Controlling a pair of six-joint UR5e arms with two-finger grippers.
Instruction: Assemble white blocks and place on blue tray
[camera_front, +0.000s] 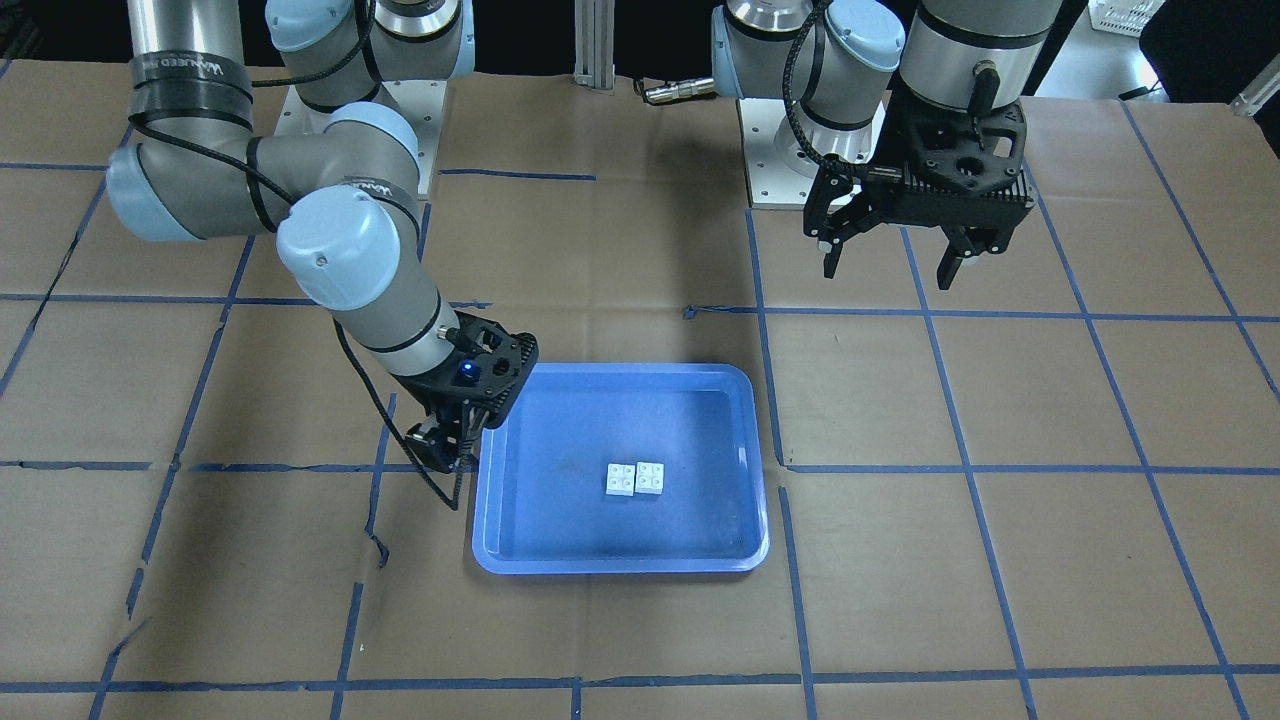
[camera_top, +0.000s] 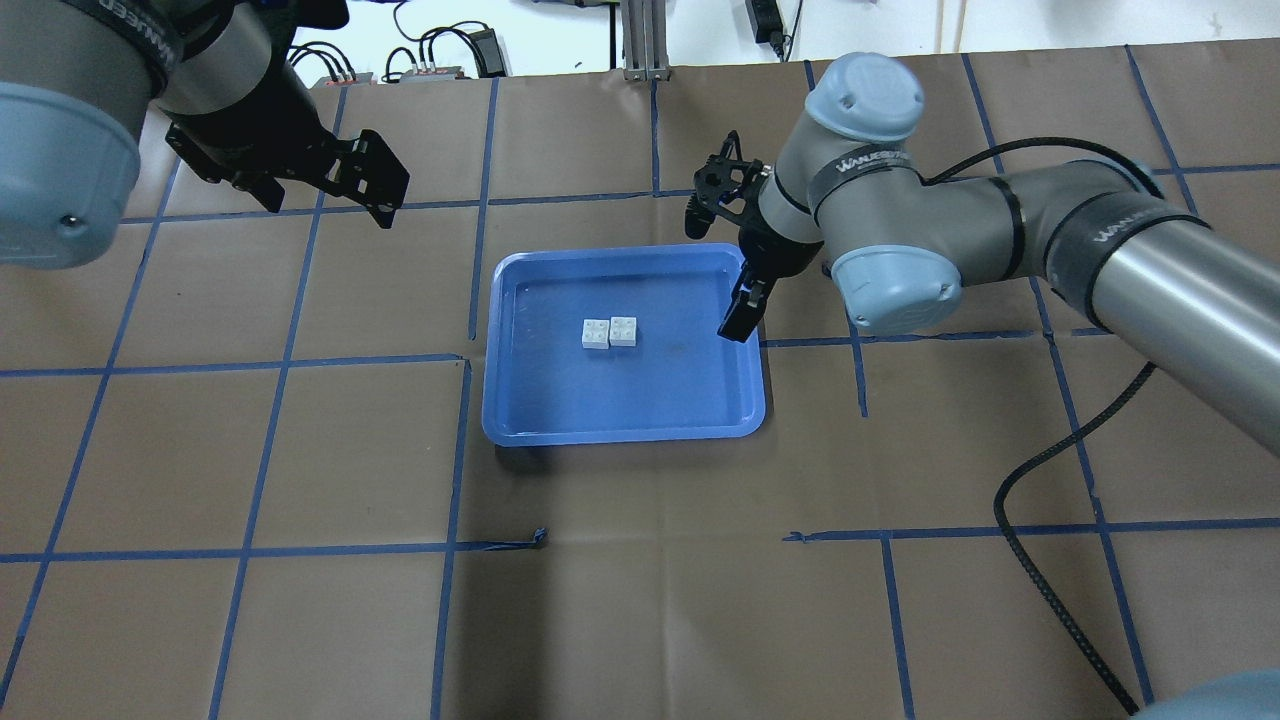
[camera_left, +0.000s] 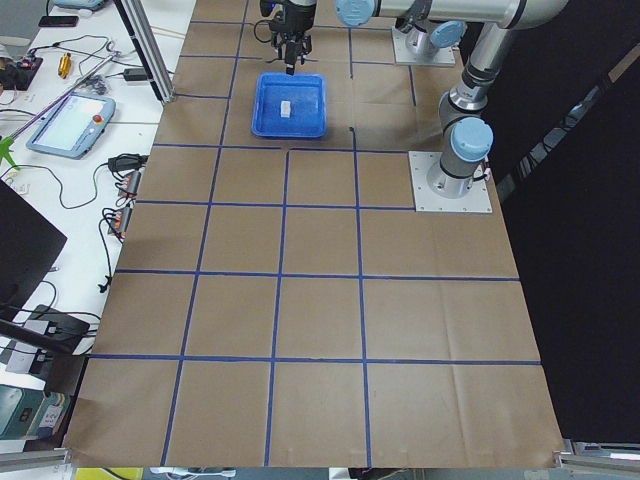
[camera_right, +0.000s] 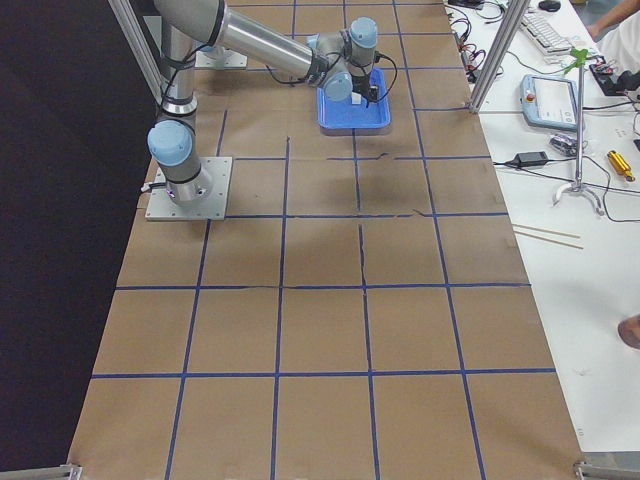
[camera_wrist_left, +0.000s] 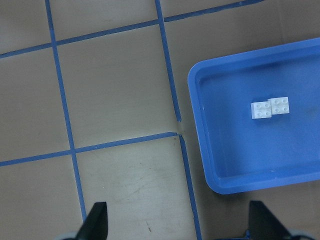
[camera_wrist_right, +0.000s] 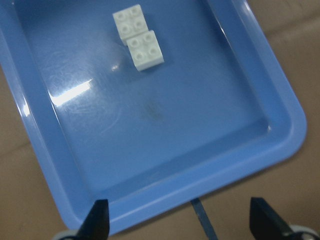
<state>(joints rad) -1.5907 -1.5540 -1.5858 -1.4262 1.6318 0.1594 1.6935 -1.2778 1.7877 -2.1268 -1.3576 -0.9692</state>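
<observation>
The two white blocks (camera_front: 636, 479) lie joined side by side near the middle of the blue tray (camera_front: 560, 515). They also show in the overhead view (camera_top: 609, 333), the left wrist view (camera_wrist_left: 270, 108) and the right wrist view (camera_wrist_right: 139, 37). My right gripper (camera_top: 717, 275) is open and empty, hovering over the tray's edge (camera_top: 745, 300) on my right, apart from the blocks. My left gripper (camera_top: 330, 205) is open and empty, raised above the table well to the left of the tray (camera_top: 620, 400); in the front-facing view it (camera_front: 888, 272) hangs near its base.
The table is covered in brown paper with a blue tape grid (camera_top: 470, 360). The arms' base plates (camera_front: 790, 150) sit on the robot's side. A pendant and cables (camera_left: 70, 120) lie on a side bench beyond the far table edge.
</observation>
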